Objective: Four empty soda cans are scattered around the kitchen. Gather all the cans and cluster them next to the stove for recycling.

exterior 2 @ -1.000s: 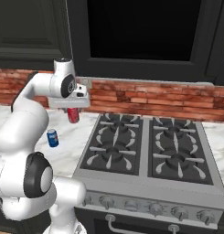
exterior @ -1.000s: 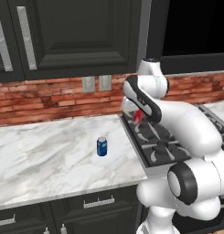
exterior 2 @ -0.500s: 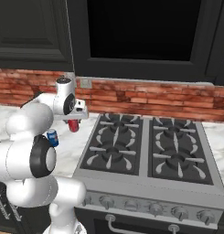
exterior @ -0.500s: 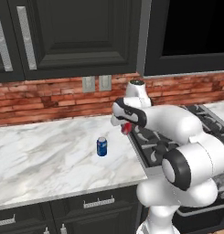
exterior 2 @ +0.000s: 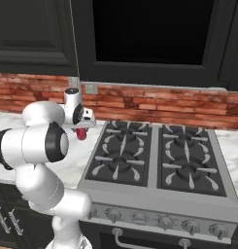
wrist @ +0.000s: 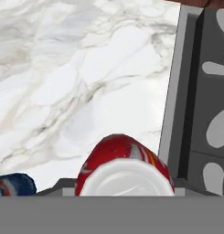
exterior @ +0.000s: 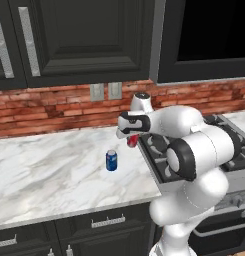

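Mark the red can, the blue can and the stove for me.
red can [wrist: 118, 153]: hand view, its red side wall.
blue can [exterior: 111, 161]: left base view, middle of its body.
stove [exterior 2: 154, 160]: right base view, centre between the burner grates.

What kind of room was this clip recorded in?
A rendered home kitchen: a gas stove with black grates, white marble counter, red brick wall and dark cabinets above.

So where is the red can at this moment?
The red can is gripped in the hand, above the marble counter just left of the stove, with the blue can standing nearby on the counter.
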